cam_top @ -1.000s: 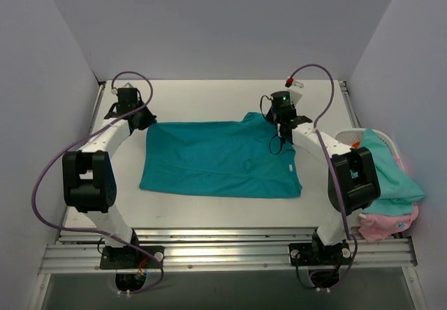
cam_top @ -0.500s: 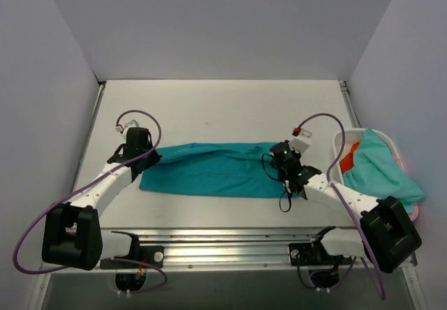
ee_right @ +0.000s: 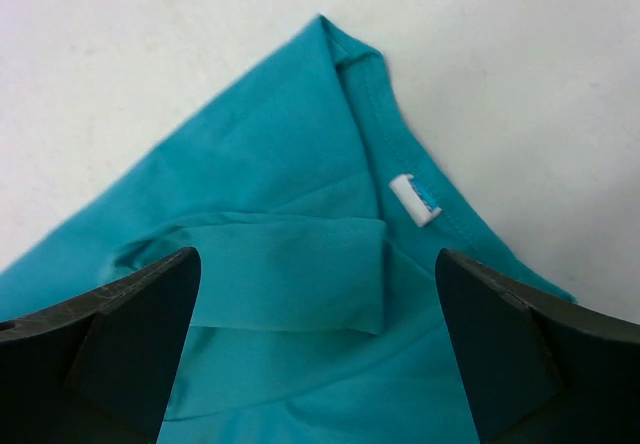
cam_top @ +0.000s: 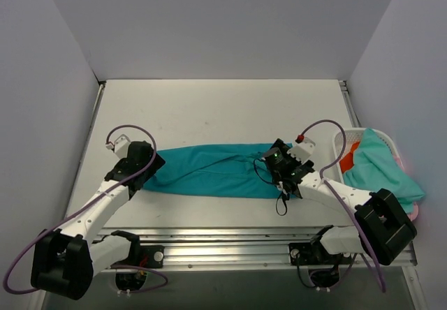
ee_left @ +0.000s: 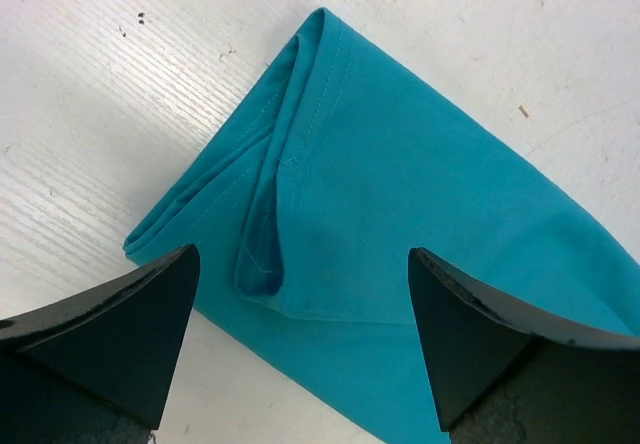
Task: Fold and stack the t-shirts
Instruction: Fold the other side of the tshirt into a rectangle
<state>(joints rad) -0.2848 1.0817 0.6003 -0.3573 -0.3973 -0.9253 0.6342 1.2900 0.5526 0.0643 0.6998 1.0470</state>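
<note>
White table (cam_top: pixel 209 107) bears the teal t-shirt (cam_top: pixel 209 172) folded into a long band; both jaws gape wide.

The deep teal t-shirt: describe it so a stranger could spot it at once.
On the white table, a long folded strip lies between the left gripper and right gripper. That deep teal t-shirt is darker than the aqua shirt in the basket.

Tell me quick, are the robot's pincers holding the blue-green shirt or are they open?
Left pincer: open, holding nothing, just above one end of the teal t-shirt.
Right pincer: open, holding nothing, just above the shirt's other end.
</note>
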